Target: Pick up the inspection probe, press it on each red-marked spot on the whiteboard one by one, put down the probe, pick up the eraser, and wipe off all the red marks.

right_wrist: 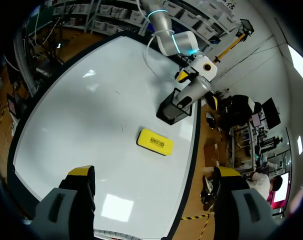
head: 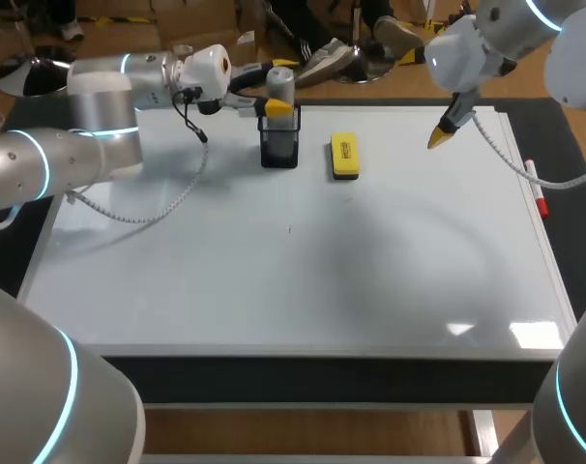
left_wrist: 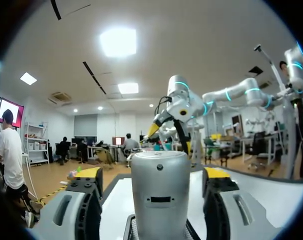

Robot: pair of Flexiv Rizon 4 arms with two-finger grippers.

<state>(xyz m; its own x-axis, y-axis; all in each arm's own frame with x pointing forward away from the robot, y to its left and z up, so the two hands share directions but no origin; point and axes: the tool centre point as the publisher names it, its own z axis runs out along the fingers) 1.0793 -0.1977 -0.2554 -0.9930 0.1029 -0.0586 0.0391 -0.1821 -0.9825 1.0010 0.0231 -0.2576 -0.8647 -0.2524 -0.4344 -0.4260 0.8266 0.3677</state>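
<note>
White board (head: 293, 290) covers most of the dark table. It lies flat and shiny, with a bright patch of light near its right corner. A pen (head: 537, 190) with red on it lies just off the right edge. Two tiny specks (head: 290, 229) sit near the middle of the board, but I cannot tell their colour.

At the far side, left of the middle, a black mesh holder (head: 278, 147) stands on the board. The probe (head: 279, 85) stands upright in it. My left gripper (left_wrist: 152, 172) is at the top of the probe, with one yellow tip on each side. The fingers are spread wide, and I see a gap between each finger and the probe, so nothing is held.

The probe is a round grey tube with a smooth rounded top and a small dark slot on its side.

A flat yellow eraser (head: 344, 157) lies just right of the holder. My right gripper (right_wrist: 151, 172) hangs above the far right of the board, well apart from the eraser. Its fingers are spread wide with nothing between them.
</note>
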